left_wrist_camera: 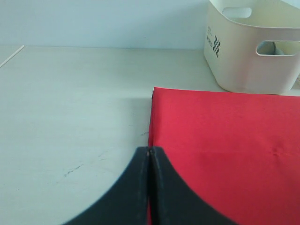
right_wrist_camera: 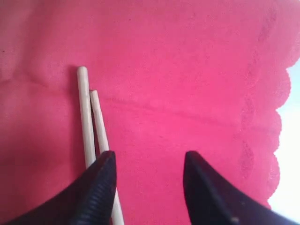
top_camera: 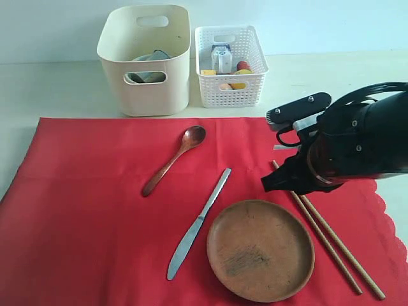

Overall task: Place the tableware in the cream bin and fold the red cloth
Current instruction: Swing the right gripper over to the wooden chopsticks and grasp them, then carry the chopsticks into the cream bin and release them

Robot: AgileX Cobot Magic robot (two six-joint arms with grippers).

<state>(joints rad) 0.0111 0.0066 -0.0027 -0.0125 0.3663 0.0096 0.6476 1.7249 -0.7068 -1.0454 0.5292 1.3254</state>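
Right gripper (right_wrist_camera: 149, 161): apart, partly over chopsticks (right_wrist_camera: 86, 117) near cloth's (right_wrist_camera: 187, 70) right edge. Left gripper (left_wrist_camera: 149, 152): together, at cloth's left edge.

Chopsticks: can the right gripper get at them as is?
Likely yes: right gripper hangs open over the chopsticks, nothing covers them. They lie beside one jaw, not centred, so shift sideways first.
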